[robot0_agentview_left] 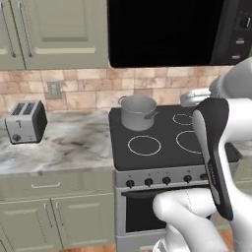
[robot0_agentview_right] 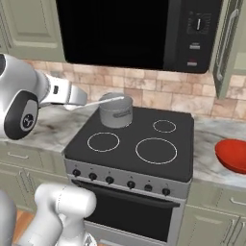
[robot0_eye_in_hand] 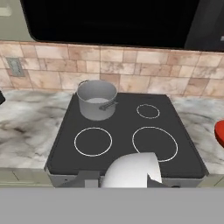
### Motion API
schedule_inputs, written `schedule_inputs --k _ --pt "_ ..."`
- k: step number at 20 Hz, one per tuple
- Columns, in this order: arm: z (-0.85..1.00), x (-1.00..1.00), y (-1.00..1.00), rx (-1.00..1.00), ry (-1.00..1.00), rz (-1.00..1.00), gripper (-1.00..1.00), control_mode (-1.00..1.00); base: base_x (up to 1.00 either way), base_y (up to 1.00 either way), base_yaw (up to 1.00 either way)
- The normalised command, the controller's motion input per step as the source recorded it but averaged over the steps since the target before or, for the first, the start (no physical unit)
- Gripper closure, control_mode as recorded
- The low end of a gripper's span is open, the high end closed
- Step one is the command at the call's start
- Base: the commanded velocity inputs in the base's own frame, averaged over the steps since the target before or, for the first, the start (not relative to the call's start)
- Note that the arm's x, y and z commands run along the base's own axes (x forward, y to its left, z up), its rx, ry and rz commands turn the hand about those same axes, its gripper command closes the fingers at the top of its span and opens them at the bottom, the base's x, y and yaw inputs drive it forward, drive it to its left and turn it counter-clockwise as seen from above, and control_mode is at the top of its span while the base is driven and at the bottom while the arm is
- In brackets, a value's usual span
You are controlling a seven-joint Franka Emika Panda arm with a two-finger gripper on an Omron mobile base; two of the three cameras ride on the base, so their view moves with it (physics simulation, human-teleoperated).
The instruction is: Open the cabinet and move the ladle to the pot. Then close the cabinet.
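The grey pot (robot0_agentview_left: pixel 138 112) (robot0_agentview_right: pixel 116 111) (robot0_eye_in_hand: pixel 96 99) stands on the stove's back-left burner. My gripper (robot0_agentview_right: pixel 77 101) is shut on the silver ladle (robot0_agentview_right: pixel 103 101) and holds it above the stove, level with the pot's rim. The ladle (robot0_agentview_left: pixel 193 97) hangs to the right of the pot. The ladle's rounded bowl (robot0_eye_in_hand: pixel 131 171) sits low in the hand view and hides my fingertips. Right of the microwave, a door of the cabinet (robot0_agentview_right: pixel 230 48) appears swung outward. The inside of the cabinet is hidden.
A black stove top (robot0_agentview_left: pixel 167 152) fills the middle, with knobs along its front. A black microwave (robot0_agentview_right: pixel 129 29) hangs above it. A red bowl (robot0_agentview_right: pixel 233 154) sits on the right counter and a toaster (robot0_agentview_left: pixel 25 122) on the left. Another wall cabinet (robot0_agentview_left: pixel 54 29) has its doors shut.
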Motion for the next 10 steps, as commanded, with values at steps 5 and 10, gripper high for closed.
schedule_inputs --k 5,10 --pt "0.00 0.00 0.00 0.00 0.00 0.00 1.00 1.00 0.20 0.19 0.00" --pt "0.00 0.00 0.00 0.00 0.00 0.00 1.00 1.00 0.29 0.22 0.00"
